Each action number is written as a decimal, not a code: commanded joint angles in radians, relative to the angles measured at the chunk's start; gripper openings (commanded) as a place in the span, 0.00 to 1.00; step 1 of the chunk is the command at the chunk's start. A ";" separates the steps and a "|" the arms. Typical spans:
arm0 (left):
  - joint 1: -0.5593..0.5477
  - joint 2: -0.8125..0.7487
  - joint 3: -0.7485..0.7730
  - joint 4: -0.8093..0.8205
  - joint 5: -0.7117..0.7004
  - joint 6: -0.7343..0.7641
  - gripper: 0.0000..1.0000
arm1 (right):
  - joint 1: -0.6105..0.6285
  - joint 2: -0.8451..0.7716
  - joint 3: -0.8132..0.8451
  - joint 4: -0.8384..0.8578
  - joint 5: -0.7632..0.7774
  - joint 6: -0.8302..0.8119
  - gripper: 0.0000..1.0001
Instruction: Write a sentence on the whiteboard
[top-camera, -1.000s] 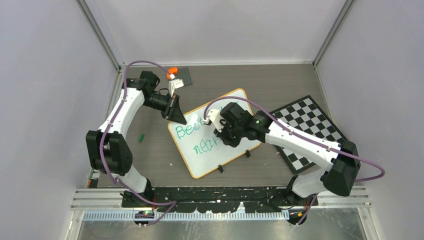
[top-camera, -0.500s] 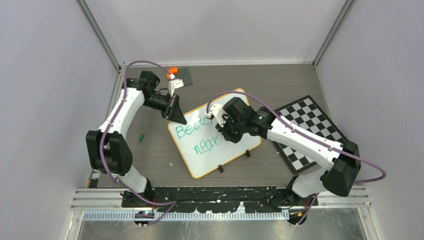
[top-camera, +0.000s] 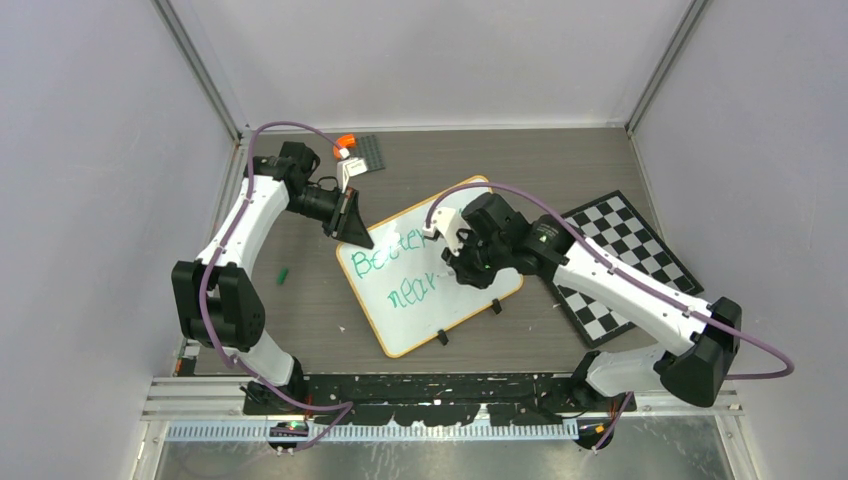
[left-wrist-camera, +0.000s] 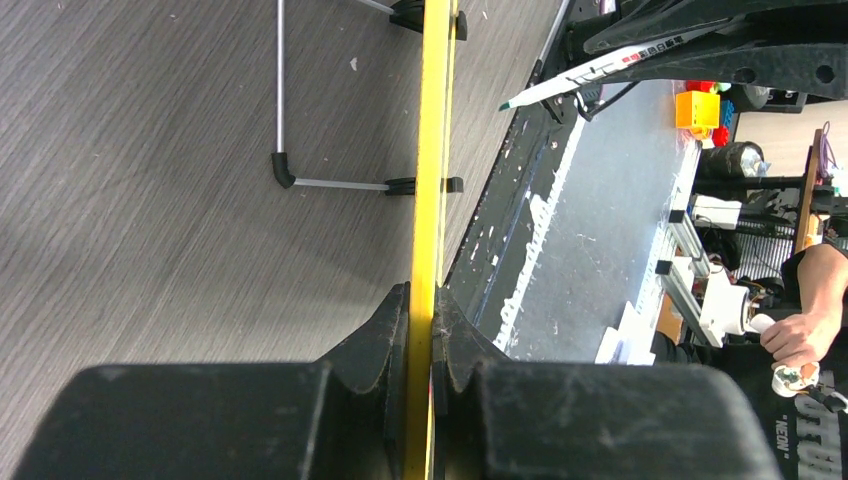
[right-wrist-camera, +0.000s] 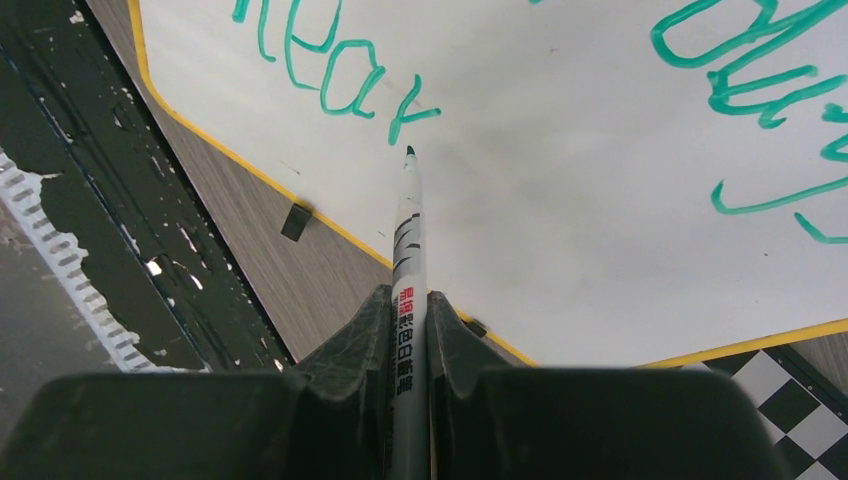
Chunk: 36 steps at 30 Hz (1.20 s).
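At table centre | whiteboard (top-camera: 425, 315) sits skewed, checkerboard (top-camera: 620, 250) near its right end | green sentence (top-camera: 410, 290) in two lines on its face | left gripper (left-wrist-camera: 425, 330) pinched shut on the board's upper-left rim | right gripper (right-wrist-camera: 410, 305) clamped on a marker (right-wrist-camera: 408, 230), tip just beside the lower line's last letter

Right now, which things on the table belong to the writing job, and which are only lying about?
Job: whiteboard; green sentence on it; marker, held in the shut right gripper; left gripper, shut on the board's rim.
Lying about: checkerboard; small green piece left of the board; grey plate and orange piece at the back.
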 joint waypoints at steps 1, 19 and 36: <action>0.000 -0.009 0.012 0.044 -0.056 -0.033 0.00 | 0.000 0.001 -0.023 0.023 0.030 -0.010 0.00; 0.000 -0.009 0.004 0.051 -0.069 -0.026 0.00 | 0.000 0.069 -0.022 0.051 0.087 -0.019 0.00; 0.006 -0.050 0.195 -0.075 -0.074 -0.013 0.58 | -0.006 -0.018 0.126 -0.015 -0.014 0.037 0.00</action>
